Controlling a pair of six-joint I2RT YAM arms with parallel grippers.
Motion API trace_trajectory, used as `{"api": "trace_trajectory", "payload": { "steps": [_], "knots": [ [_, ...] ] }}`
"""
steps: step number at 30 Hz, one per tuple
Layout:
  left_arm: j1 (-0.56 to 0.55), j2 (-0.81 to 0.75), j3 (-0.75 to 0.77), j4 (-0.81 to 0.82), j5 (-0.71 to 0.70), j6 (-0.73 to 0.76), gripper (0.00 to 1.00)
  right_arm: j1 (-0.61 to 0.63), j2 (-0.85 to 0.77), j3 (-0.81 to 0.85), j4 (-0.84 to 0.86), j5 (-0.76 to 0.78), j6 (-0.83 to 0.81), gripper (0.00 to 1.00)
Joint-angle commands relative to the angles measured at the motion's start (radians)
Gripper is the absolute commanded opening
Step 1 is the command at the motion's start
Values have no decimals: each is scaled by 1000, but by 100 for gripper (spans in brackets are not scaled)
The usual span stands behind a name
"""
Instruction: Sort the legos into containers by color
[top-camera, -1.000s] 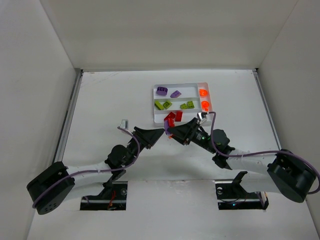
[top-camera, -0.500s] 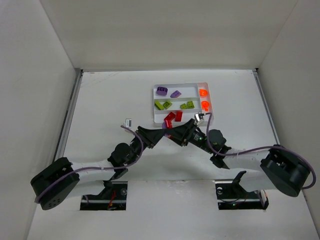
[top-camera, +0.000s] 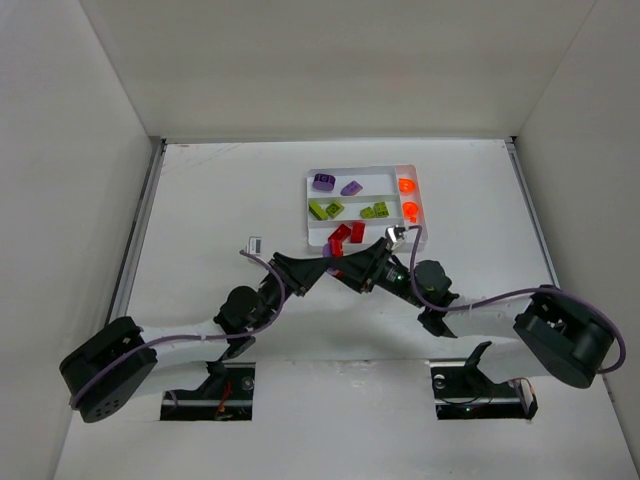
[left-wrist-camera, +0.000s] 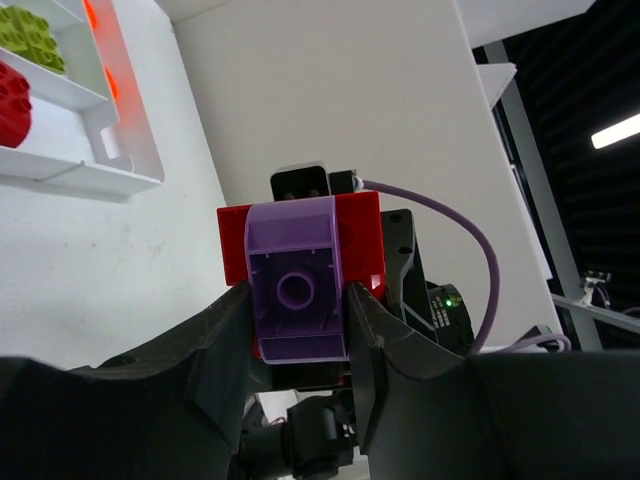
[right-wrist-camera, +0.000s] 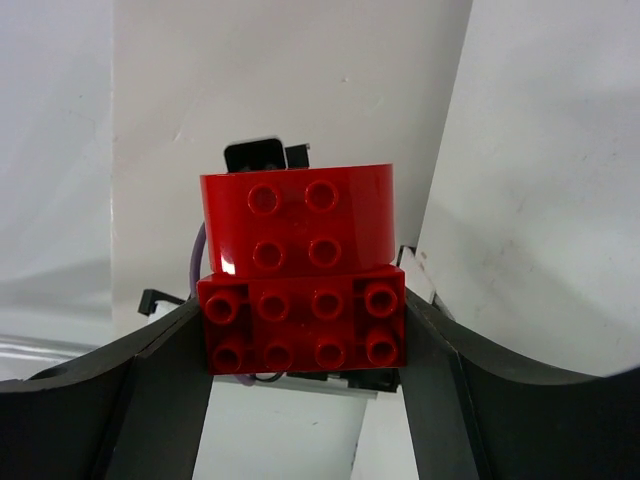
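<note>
Over the bench (top-camera: 200, 200), just near of the white tray (top-camera: 307, 212), the left claw (left-wrist-camera: 298, 300) pinches a purple lego (left-wrist-camera: 297, 255) and the right claw (right-wrist-camera: 300, 330) a red lego (right-wrist-camera: 300, 325), the two joined together. In the tray lie purple pieces (top-camera: 323, 182) farthest, green pieces (top-camera: 326, 210) in the middle and orange pieces (top-camera: 406, 186) at the right end.
</note>
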Motion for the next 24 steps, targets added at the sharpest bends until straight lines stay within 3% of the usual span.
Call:
{"api": "trace_trajectory", "payload": {
  "steps": [1,10,16,21,24],
  "knots": [
    [30,-67,-20,112,-4,16,21,-20,-48,-5,50,-33,-1,45],
    [139,-231,-46,-54,32,16,21,-52,-91,7,-42,-65,-36,45],
    [196,-253,-54,-69,77,13,21,-89,-98,27,-97,-94,-70,45],
    [265,-250,-39,-134,143,23,21,-209,-134,85,-365,-75,-195,45],
    [304,-227,-5,-170,214,45,21,-239,-140,189,-651,58,-353,45]
  ]
}}
